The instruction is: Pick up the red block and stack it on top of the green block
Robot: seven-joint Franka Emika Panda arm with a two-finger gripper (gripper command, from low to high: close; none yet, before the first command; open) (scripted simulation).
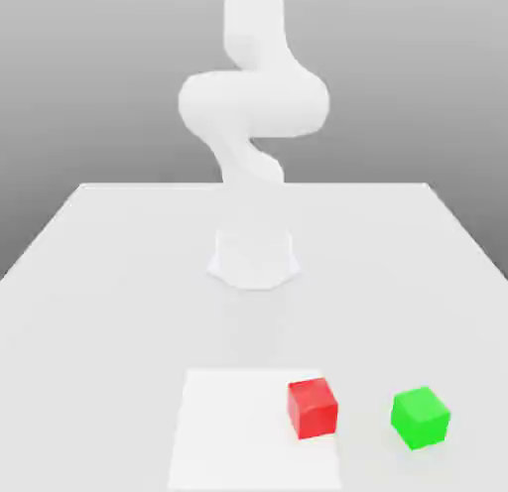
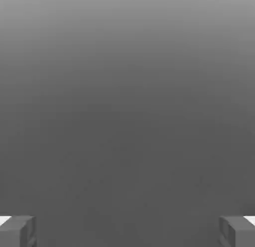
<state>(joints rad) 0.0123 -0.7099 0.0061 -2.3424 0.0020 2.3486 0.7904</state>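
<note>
Your small matte red cube point(image 1: 313, 408) and green cube point(image 1: 420, 418) sit apart on the white counter point(image 1: 99, 282); your pincer point(image 2: 127, 231) gapes wide, empty.

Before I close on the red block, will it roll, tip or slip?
The red block is a cube resting flat on the table, so it probably won't roll or tip. Its plain matte faces look rigid and likely give parallel fingers decent purchase.
</note>
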